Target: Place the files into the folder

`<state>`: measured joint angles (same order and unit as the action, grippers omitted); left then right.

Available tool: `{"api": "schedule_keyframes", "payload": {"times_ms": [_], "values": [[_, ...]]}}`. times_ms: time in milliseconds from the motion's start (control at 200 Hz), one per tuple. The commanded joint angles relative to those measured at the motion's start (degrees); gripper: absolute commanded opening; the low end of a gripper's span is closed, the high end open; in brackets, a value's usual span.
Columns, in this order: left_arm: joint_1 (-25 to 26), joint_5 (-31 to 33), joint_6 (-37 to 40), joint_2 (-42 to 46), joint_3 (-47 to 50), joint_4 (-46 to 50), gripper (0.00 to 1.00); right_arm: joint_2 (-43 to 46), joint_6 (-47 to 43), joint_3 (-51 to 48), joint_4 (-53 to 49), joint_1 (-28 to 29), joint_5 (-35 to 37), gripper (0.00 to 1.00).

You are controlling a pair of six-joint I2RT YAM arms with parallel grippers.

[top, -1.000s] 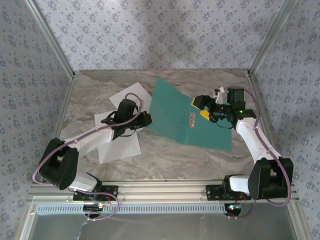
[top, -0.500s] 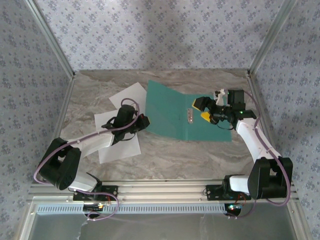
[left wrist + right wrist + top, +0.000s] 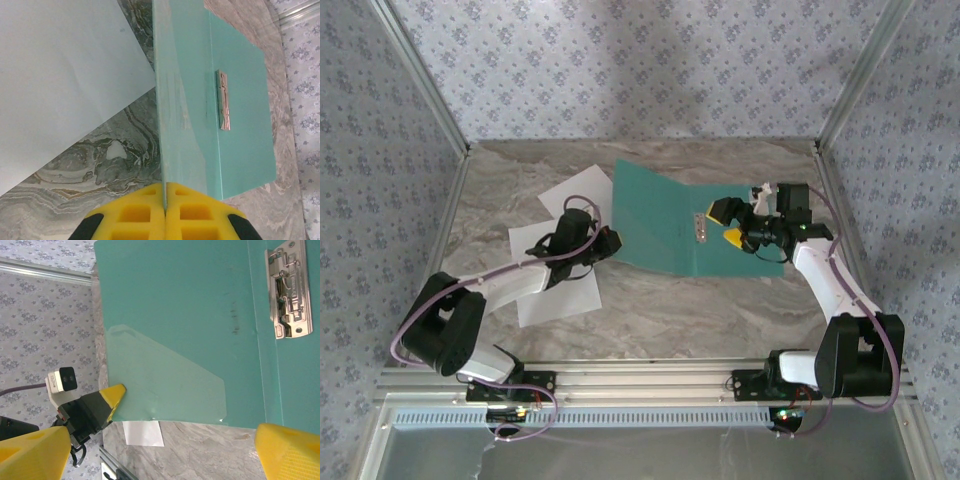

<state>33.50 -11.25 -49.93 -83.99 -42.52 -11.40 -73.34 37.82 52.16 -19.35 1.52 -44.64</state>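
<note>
Left gripper (image 3: 165, 196) is pinched tight on the thin outer edge of the folder's (image 3: 665, 225) left flap, a glossy teal sheet lifted off the marbled counter (image 3: 650, 310). Right gripper (image 3: 728, 222) hovers over the flat right half with its jaws spread wide, holding nothing. It is just at 3 o'clock of the small metal clip (image 3: 699, 229) by the fold. Two white files (image 3: 565, 300) lie flat and overlapped at 9 o'clock of the folder, partly hidden under the left arm. Bare counter lies open at 6 o'clock.
</note>
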Motion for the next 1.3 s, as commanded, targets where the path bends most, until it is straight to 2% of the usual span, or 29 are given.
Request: {"api": "schedule_keyframes", "payload": {"times_ms": [0,225,260,345,420,475,904,1119,1299], "values": [[0.27,-3.17,2.64,-1.46,-1.85,0.20,0.00,0.13,-1.26,-0.49,-1.10,-0.38,-1.32,0.97],[-0.42,-4.31,2.81,-3.27,-2.54,0.67,0.00,0.54,-3.48,-0.57,-1.70,-0.46,-1.24,0.97],[-0.37,-4.16,2.74,-3.22,-2.50,0.94,0.02,0.61,-3.45,-0.65,-1.75,-0.46,-1.18,0.97],[-0.40,-3.55,2.64,-3.05,-2.83,2.28,0.19,0.52,-3.47,-0.72,-1.66,-0.51,-1.05,0.97],[-0.32,-1.50,2.65,-2.39,-3.39,5.07,0.38,0.48,-3.38,-0.91,-1.54,-0.49,-0.97,0.97],[0.07,-0.01,2.79,-1.56,-3.59,6.32,0.44,0.53,-3.41,-0.95,-1.44,-0.46,-0.89,0.97],[5.39,5.95,2.09,0.42,-1.08,7.36,0.45,-0.11,-3.62,-0.92,-1.29,0.13,-0.31,0.97],[5.89,7.07,1.06,1.33,1.58,7.44,0.45,-1.00,-3.59,-0.56,-1.19,1.24,0.22,0.97],[5.55,9.27,2.39,3.03,1.10,10.83,0.53,-1.27,-3.39,-0.08,-1.20,2.71,1.35,0.97]]}}
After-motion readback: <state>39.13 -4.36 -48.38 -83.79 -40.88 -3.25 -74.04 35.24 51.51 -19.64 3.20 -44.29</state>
